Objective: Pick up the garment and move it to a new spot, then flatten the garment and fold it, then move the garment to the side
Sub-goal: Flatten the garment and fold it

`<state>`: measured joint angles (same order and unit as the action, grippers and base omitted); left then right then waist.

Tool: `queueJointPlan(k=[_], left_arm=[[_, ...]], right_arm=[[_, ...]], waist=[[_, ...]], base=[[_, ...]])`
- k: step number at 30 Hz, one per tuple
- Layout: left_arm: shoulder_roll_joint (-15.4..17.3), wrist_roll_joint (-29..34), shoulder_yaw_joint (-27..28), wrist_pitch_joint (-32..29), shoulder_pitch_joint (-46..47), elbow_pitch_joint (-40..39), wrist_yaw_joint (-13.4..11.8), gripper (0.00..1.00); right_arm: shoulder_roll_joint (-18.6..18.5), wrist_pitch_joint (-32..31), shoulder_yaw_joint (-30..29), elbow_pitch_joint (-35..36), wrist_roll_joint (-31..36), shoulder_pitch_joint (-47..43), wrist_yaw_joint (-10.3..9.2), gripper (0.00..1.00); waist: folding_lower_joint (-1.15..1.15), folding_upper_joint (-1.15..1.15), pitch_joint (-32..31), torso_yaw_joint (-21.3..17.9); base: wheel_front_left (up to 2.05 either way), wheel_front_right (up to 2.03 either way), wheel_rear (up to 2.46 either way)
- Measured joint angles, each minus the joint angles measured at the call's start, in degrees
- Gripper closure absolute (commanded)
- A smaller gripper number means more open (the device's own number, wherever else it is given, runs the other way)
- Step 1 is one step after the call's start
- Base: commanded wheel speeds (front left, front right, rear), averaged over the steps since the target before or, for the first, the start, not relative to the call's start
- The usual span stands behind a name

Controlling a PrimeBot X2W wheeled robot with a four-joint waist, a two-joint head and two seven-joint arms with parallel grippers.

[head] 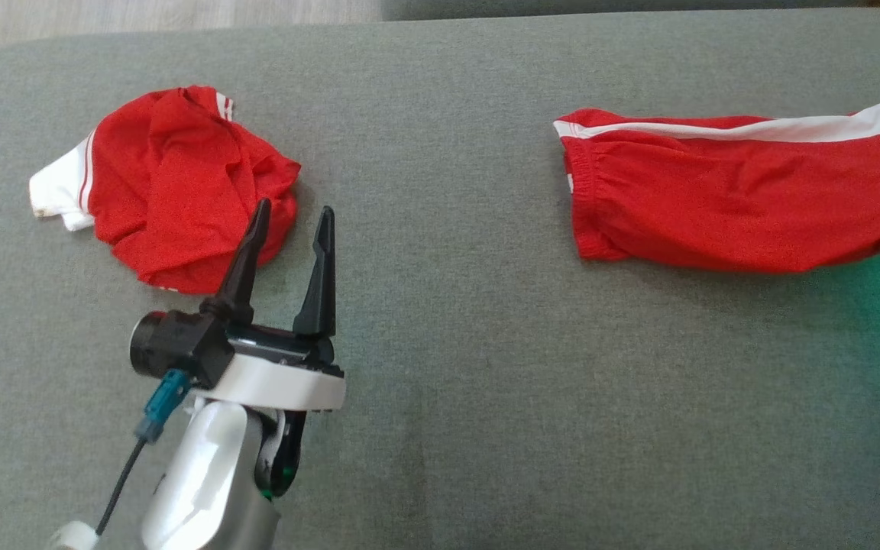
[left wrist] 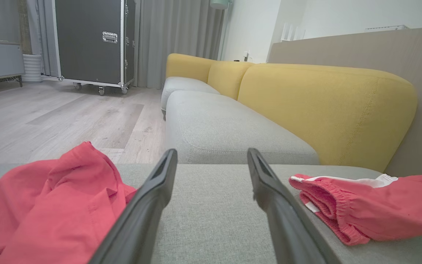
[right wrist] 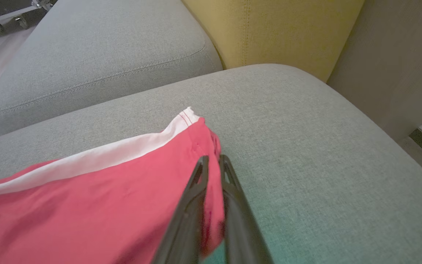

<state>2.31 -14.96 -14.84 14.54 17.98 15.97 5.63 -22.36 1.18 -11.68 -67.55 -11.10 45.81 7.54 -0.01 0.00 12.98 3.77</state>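
Pinching the red shorts (right wrist: 104, 198) by their edge, the right claw (right wrist: 213, 160) is holding tight. They are lying soft and floppy on the grey cushion (right wrist: 306, 146). The left claw (head: 294, 208) is gaping open.

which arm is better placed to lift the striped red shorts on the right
Right. The right gripper is shut on the edge of the shorts, with fabric pinched in it. The left gripper hangs open beside the crumpled red garment, well apart from the shorts.
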Motion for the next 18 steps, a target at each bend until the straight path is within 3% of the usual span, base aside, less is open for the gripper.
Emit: queueJointPlan(k=[5,10,18], left_arm=[[0.00,0.43,0.13,0.00,-0.98,-0.14,0.27,0.00],[0.01,0.91,0.65,0.00,-1.01,0.03,0.49,0.00],[0.03,1.42,1.81,0.00,-3.50,0.27,0.86,0.00]], right_arm=[[1.26,1.88,-1.93,-0.23,-0.75,-0.72,0.00,1.00],[4.82,4.94,-2.00,0.69,-1.88,-0.70,0.00,1.00],[9.61,7.26,2.59,6.01,-7.09,-0.67,0.00,1.00]], waist=[[0.00,0.00,-0.24,-0.41],[0.01,0.00,-1.55,-0.25],[0.00,0.00,-4.69,0.09]], base=[[0.00,0.00,0.00],[0.00,0.00,0.00],[0.00,0.00,0.00]])
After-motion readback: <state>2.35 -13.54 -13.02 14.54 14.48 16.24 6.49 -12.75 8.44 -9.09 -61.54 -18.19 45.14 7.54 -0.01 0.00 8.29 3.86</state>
